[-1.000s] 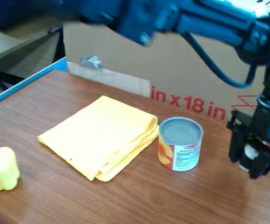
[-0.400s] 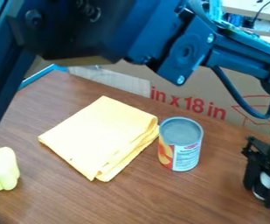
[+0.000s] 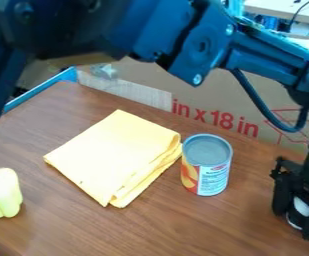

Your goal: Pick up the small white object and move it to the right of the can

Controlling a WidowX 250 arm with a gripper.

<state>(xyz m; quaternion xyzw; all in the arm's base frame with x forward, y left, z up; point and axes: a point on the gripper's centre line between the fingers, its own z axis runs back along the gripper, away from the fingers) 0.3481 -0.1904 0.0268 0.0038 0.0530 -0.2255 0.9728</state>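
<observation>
Gripper (image 3: 299, 210), right edge: opening around white object (image 3: 303, 206), largely hidden by the fingers; identity unclear. Can (image 3: 207, 165) beside folded cloth (image 3: 113, 155). Pepper (image 3: 3, 192) cut off at left.

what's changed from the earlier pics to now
The gripper has moved right and down in the view, easing slightly back left at the end. The white thing between its fingers has travelled with it; it is now being let go on the table. The can, the folded yellow cloth and the pepper stayed put.
</observation>
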